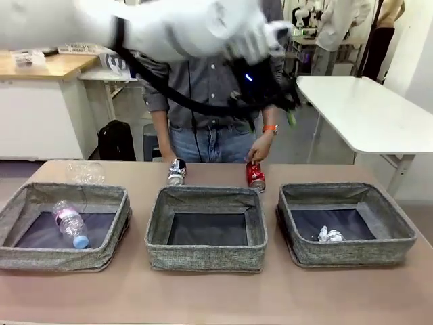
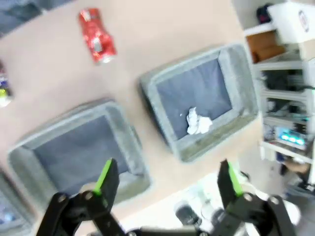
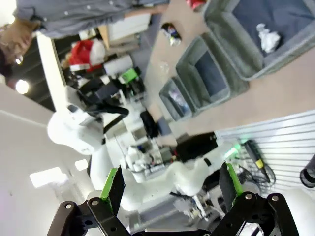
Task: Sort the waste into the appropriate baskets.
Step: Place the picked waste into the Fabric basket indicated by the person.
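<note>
The small white-silver wad (image 1: 330, 235) is seen in the right basket (image 1: 352, 254), by its near wall; the pink-labelled bottle (image 1: 71, 225) is laid in the left basket (image 1: 61, 257); the clear bottle (image 1: 86, 172) is placed near the table's far left corner; the black-and-white can (image 1: 176, 171) and the red can (image 1: 255, 176) are laid on their sides along the far edge, the latter touched by a person's hand (image 1: 260, 150); the left gripper (image 2: 167, 179) and right gripper (image 3: 172, 182) are spread wide, nothing held.

Even indoor light; soft shadow under middle grey woven-fabric bin (image 1: 206, 261). White left robot arm (image 1: 135, 27) motion-blurred. Left wrist view smeared. Bright round lamp (image 3: 22, 86) blown out, right wrist view.
</note>
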`<state>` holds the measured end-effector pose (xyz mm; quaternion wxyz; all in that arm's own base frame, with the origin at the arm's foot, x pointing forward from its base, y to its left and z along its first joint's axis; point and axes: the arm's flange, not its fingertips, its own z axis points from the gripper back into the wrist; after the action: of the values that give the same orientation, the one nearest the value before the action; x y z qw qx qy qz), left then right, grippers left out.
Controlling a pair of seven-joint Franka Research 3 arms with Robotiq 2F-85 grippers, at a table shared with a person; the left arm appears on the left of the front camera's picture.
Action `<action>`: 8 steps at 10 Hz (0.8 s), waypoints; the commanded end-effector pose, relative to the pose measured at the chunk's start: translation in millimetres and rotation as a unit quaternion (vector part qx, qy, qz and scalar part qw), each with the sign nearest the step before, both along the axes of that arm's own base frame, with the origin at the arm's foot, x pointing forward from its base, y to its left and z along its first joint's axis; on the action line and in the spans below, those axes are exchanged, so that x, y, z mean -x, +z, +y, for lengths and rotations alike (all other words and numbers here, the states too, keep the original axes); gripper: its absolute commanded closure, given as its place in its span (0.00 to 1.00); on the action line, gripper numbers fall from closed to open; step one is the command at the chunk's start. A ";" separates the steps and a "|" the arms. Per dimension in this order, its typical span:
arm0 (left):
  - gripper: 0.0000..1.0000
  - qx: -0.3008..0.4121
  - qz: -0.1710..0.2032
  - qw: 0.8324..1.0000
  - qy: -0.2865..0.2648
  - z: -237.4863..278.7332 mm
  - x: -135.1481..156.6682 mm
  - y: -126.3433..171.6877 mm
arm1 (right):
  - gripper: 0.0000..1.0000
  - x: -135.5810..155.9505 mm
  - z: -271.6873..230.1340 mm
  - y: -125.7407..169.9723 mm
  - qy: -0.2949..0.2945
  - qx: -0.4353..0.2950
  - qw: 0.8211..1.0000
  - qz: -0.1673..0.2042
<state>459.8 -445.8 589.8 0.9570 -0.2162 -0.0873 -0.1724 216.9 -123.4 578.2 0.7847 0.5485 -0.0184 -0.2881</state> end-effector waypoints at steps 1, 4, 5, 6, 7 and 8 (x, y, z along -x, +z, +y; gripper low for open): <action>0.00 0.067 0.029 0.997 0.029 90.2 28.2 -13.1 | 0.00 -57.2 53.7 -6.1 0.061 -0.021 0.998 0.009; 0.00 0.170 0.089 0.974 0.120 197.2 50.9 -22.6 | 0.00 -112.0 166.9 -24.1 0.116 -0.068 0.991 0.026; 0.00 0.201 0.106 0.964 0.140 219.7 60.6 -26.7 | 0.00 -120.0 199.6 -30.0 0.134 -0.097 0.985 0.042; 0.00 0.233 0.114 0.952 0.160 242.5 70.8 -32.3 | 0.00 -124.8 223.6 -33.9 0.137 -0.122 0.981 0.058; 0.00 0.256 0.121 0.945 0.166 259.5 80.8 -39.2 | 0.00 -128.0 244.0 -38.5 0.120 -0.153 0.977 0.083; 0.00 0.291 0.126 0.936 0.155 272.3 88.2 -47.4 | 0.00 -131.3 252.5 -45.4 0.115 -0.198 0.969 0.096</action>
<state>384.2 -180.8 548.6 0.8876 -0.4554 -0.0391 0.0569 342.8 126.4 532.2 0.7246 0.6318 0.1688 -0.2175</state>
